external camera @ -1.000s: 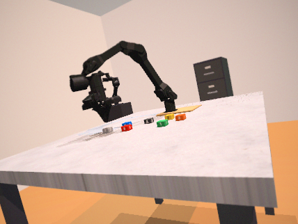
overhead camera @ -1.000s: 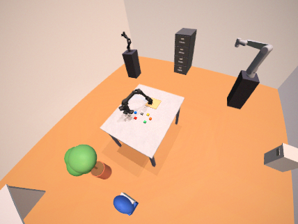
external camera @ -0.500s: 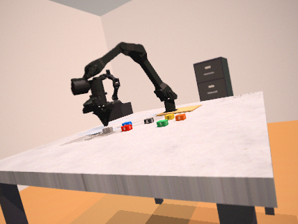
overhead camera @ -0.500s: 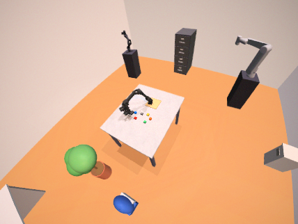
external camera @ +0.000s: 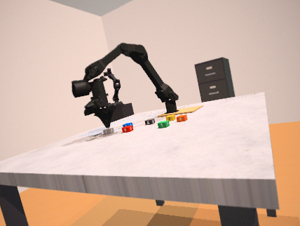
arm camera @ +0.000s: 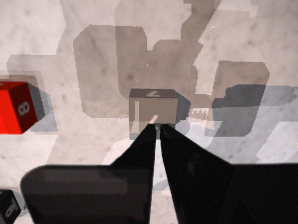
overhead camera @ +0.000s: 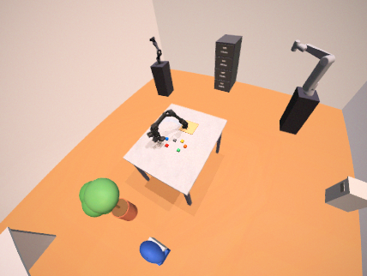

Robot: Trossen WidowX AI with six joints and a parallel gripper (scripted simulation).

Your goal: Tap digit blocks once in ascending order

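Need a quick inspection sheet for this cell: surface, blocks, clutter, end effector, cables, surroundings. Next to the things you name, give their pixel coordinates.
Surface: pale marbled tabletop (overhead camera: 171,169) (external camera: 210,151), level-topped, dark legs.
Job's things: small gray block (external camera: 108,131) (arm camera: 145,107) under the tips; red block (overhead camera: 166,146) (external camera: 127,129) (arm camera: 12,107) beside it, side digit 8; blue, black, yellow, green and orange blocks apart on the table.
Clutter: nothing seen.
End effector: black parallel-jaw end effector (external camera: 107,126) (arm camera: 157,130) closed, tips at the gray block; contact uncertain.
Cables: nothing seen.
Surroundings: dark filing cabinet (overhead camera: 224,64) (external camera: 214,81), green potted plant (overhead camera: 100,196), two other arms on black pedestals.
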